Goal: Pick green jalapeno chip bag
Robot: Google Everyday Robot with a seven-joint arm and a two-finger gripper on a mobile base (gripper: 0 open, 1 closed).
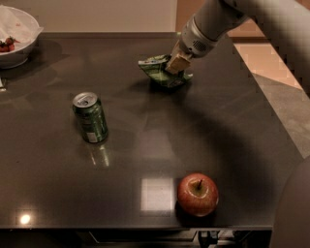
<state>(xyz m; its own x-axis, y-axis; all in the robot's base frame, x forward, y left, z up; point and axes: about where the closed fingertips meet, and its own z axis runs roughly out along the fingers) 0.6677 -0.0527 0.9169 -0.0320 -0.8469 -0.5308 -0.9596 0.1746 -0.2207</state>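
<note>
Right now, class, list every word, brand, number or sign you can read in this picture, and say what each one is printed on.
No text can be read.
Can: pale print on its green side, too blurred to read.
Chip bag: white patches and print, too crumpled and blurred to read; the tool is clamped on its top at the far side of the table.
Apple, bowl: no writing visible.
</note>
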